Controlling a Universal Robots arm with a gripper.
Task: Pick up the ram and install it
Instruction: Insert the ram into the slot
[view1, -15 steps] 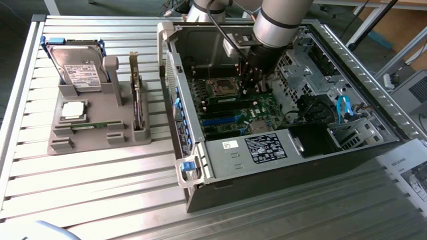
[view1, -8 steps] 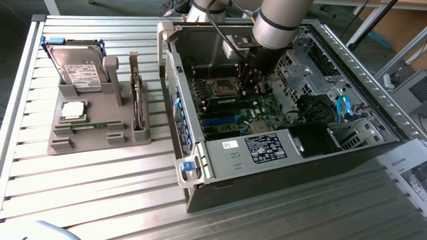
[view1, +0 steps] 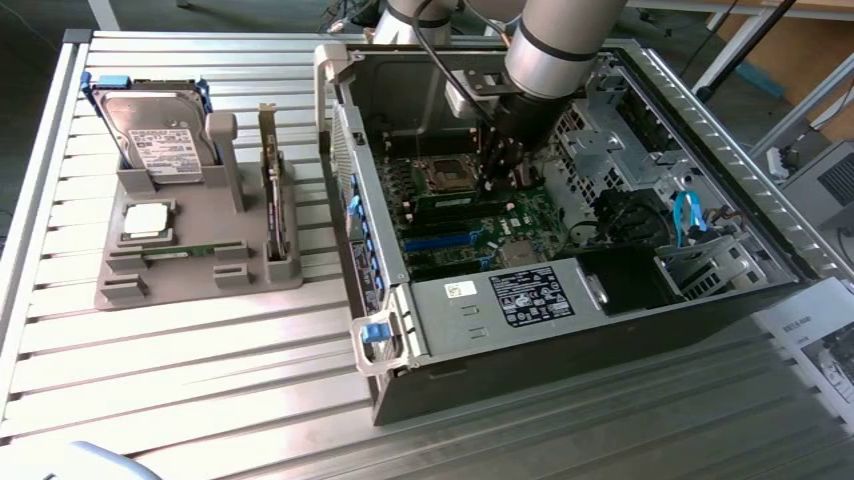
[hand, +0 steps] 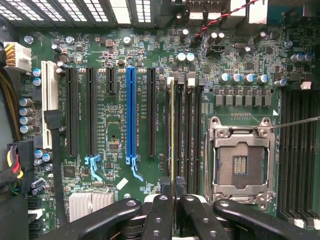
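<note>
Grips the ram (hand: 172, 125) with the pincer (hand: 173, 192), matte black fingers (hand: 160, 215) almost together on its thin edge. Holds it edge-on, lined along the long black memory slots (hand: 187, 130), beside the square silvery processor socket (hand: 242, 160) on the glossy green motherboard (hand: 112, 107). Cannot tell whether seated.

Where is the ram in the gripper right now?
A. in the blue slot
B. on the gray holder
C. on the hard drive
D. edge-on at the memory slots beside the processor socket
D: the gripper pinches the ram edge-on along the memory slots, next to the empty processor socket.
</note>
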